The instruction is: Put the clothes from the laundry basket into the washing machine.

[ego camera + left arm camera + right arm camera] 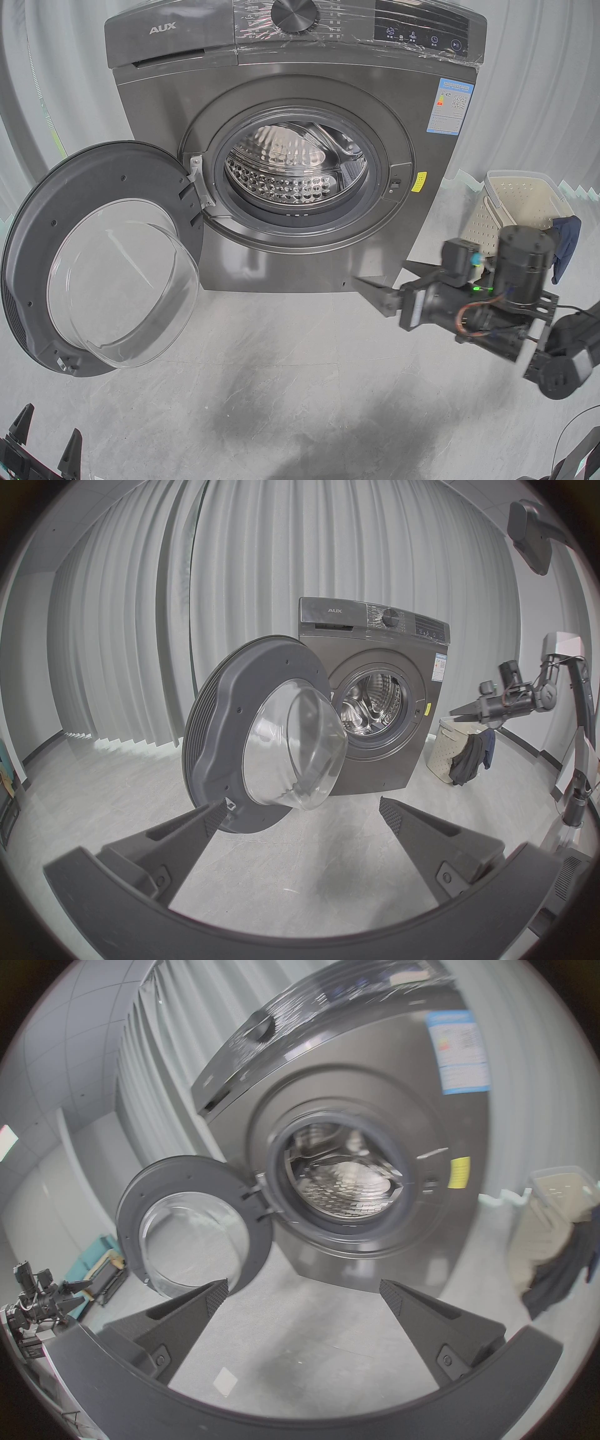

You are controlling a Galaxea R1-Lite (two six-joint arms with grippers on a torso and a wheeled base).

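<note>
Hanging over the rim of the laundry basket (484, 222), the dark clothes (566, 240) drape with their long axis running down the basket's outer wall toward the floor. In the head view, that pale, perforated basket stands on the floor at about 2 o'clock, mouth upward, just beside the washing machine's (281, 272) right flank.

The machine fills 12 o'clock, and its round opening faces the robot with the steel drum (284, 178) showing inside. Its door (37, 237) is swung wide on the hinge to 9 o'clock, glass bowl facing out and its lower edge near the floor.

The right gripper (379, 271) hovers at 3 o'clock, in front of the machine's lower right corner and well short of the basket. Its jaws are apart and point toward 9 o'clock, and the arm's bulk partly covers the basket's near wall. The left gripper (51, 420) sits low at 7 o'clock, below the door, its jaws likewise apart.

Grey floor (300, 375) spreads from the door's edge across to the right arm. Pleated curtains (125, 636) close off the room behind the machine.
</note>
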